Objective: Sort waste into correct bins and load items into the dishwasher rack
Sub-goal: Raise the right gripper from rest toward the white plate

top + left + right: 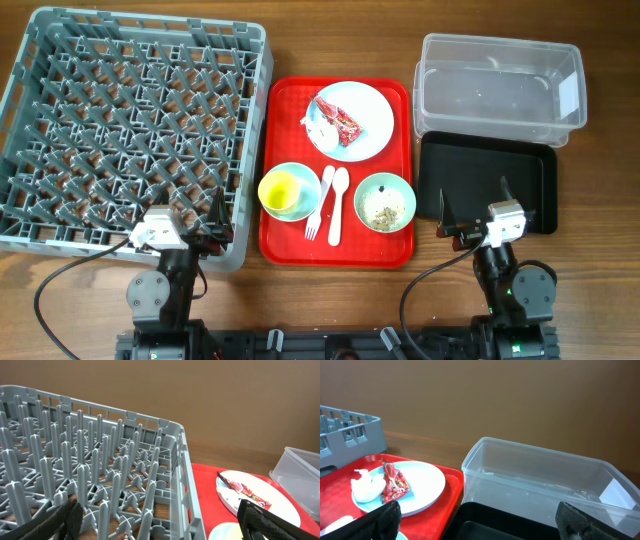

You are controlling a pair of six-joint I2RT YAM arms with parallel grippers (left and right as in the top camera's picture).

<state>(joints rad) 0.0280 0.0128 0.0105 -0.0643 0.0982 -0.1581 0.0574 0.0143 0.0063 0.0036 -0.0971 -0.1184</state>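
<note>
The grey dishwasher rack (pixel 130 130) (pixel 100 460) fills the left of the table. On a red serving tray (pixel 338 250) lie a pale blue plate (pixel 370 140) (pixel 425 482) with the red-and-white wrapper (pixel 340 125) (pixel 394 482) and white tissue (pixel 318 122) (pixel 366 487), a pale blue bowl (pixel 308 180) holding the yellow cup (pixel 282 190), a white fork (pixel 320 205), a spoon (pixel 337 205), and a pale green bowl (pixel 385 178) with crumbs (pixel 385 210). The clear tub (pixel 497 88) (pixel 540 480) and black tray (pixel 490 185) (pixel 520 527) sit at the right. My left gripper (pixel 200 215) (pixel 160 525) is open over the rack's near right corner. My right gripper (pixel 475 205) (pixel 477 520) is open over the black tray's near edge.
The red serving tray sits between the rack and the two bins, close to both. Bare wooden table shows along the near edge around both arm bases and their black cables. The plate (pixel 270 490) and wrapper (pixel 250 492) also show in the left wrist view.
</note>
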